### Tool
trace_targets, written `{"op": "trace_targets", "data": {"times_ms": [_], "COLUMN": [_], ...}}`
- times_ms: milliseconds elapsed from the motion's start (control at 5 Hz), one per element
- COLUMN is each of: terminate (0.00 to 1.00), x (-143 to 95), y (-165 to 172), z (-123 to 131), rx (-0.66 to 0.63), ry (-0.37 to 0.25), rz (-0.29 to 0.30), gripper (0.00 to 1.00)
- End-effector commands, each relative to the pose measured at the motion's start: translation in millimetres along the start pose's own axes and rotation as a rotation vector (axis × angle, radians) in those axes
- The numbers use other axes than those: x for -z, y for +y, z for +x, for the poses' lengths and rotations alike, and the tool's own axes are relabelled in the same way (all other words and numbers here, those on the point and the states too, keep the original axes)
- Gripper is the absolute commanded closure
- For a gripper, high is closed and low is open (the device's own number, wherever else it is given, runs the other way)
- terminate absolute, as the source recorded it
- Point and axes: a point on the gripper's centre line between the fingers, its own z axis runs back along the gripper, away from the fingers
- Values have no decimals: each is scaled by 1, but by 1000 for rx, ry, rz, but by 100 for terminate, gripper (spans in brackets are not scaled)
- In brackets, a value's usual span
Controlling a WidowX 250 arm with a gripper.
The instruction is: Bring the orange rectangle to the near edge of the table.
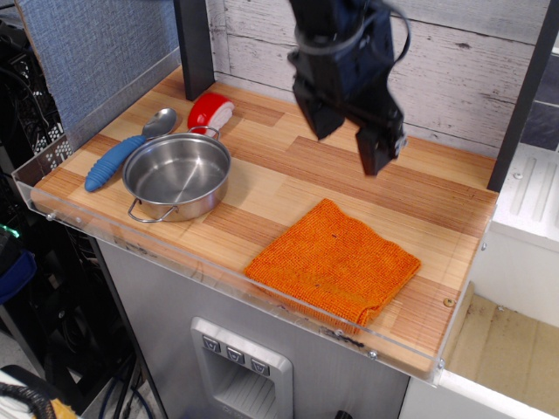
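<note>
Above the table hangs the gripper — spread wide, empty — orange rectangle below.

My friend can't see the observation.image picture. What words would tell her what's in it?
An orange rectangle of cloth lies flat at the near edge of a wooden table, with the robot's open end effector raised above it. At left sit a steel pot and a blue-handled spoon.
</note>
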Motion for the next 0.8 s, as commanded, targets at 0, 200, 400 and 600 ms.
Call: {"op": "trace_targets", "data": {"times_ms": [0, 200, 400, 600], "terminate": [0, 0, 0, 0], "x": [-36, -44, -50, -50], "y": [13, 12, 16, 16], "z": [4, 1, 2, 2], "rx": [-127, -147, -52, -52], "ry": [117, 173, 191, 191], "rz": [-33, -38, -16, -16], "gripper": [0, 0, 0, 0]}}
